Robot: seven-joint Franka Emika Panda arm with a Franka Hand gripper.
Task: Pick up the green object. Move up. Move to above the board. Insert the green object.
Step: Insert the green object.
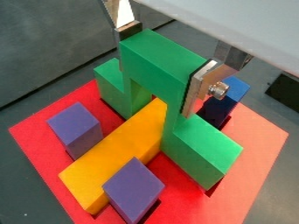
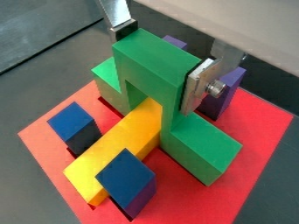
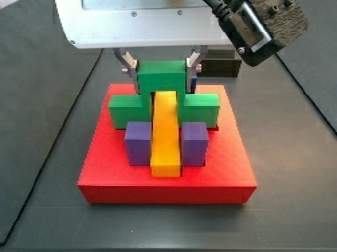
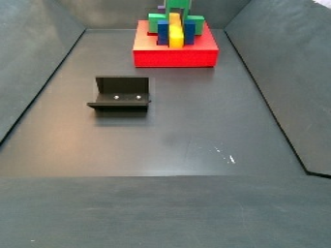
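Note:
The green object (image 1: 152,87) stands on the red board (image 1: 35,131), its raised middle cube arching over the middle of the long yellow bar (image 1: 117,157) and its two lower side cubes down on either side. My gripper (image 1: 163,59) is shut on the raised middle cube, one silver finger on each side face. This shows in both wrist views, with the gripper (image 2: 160,59) holding the green object (image 2: 158,83). In a side view the gripper (image 3: 162,65) holds the green object (image 3: 164,79) at the middle of the board (image 3: 165,177).
Two purple posts (image 3: 137,138) (image 3: 194,138) flank the yellow bar (image 3: 165,133) near the board's front. A blue post (image 1: 230,92) stands beside one finger. The fixture (image 4: 120,95) stands on the dark floor, well away from the board (image 4: 175,56).

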